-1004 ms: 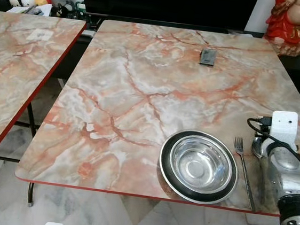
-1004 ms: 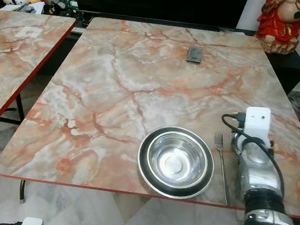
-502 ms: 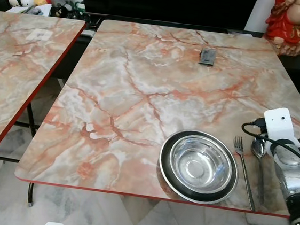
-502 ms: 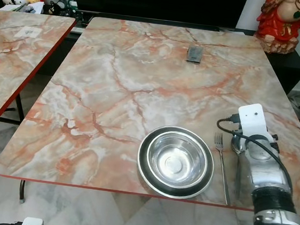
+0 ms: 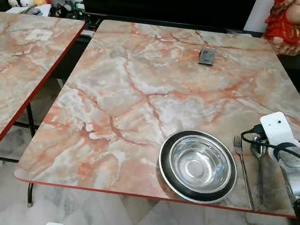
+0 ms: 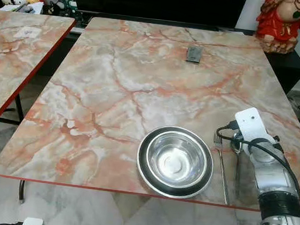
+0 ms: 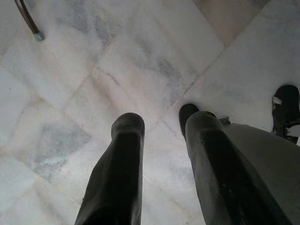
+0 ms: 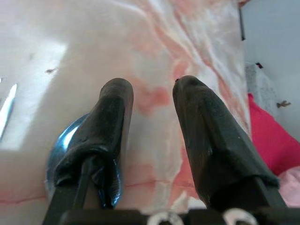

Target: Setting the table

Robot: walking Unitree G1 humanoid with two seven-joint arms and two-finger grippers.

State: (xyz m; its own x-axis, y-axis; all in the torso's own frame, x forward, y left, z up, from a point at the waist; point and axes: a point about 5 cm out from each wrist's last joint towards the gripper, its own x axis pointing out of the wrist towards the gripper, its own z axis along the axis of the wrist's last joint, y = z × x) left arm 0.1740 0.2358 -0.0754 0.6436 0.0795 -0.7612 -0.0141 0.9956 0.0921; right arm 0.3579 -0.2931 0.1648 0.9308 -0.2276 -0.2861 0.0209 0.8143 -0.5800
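On the table's (image 5: pixel 141 90) near right, a steel bowl (image 5: pixel 198 165) sits with a fork (image 5: pixel 243 170) just right of it and a spoon (image 5: pixel 258 167) right of that. The right gripper (image 8: pixel 150 108) hovers over the spoon bowl, fingers parted and holding nothing. The left gripper (image 7: pixel 161 136) hangs over the floor, fingers apart; no writing is legible anywhere.

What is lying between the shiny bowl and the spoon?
A fork lies between the steel bowl and the spoon, as the left eye view shows.
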